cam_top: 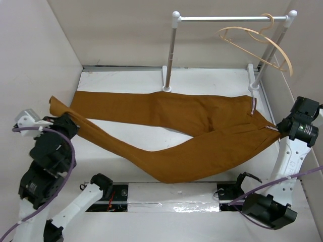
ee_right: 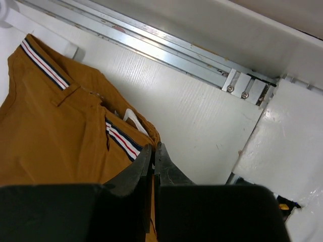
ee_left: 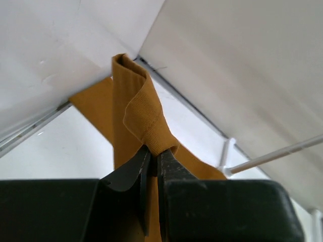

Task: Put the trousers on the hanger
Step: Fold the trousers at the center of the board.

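Firmly, the left pincer (ee_left: 153, 160) grips the trousers (cam_top: 202, 146) at a cuff edge, the right pincer (ee_right: 153, 154) at the waistband edge.

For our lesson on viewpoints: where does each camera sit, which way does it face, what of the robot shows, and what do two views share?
Top external: above and behind the arms, looking down on the table; both arms show.
Left wrist: on the left arm, facing the back corner; left gripper shut on a leg end of the trousers.
Right wrist: on the right arm, facing down; right gripper shut on the waistband.
Shared: top and left wrist both show the rail.
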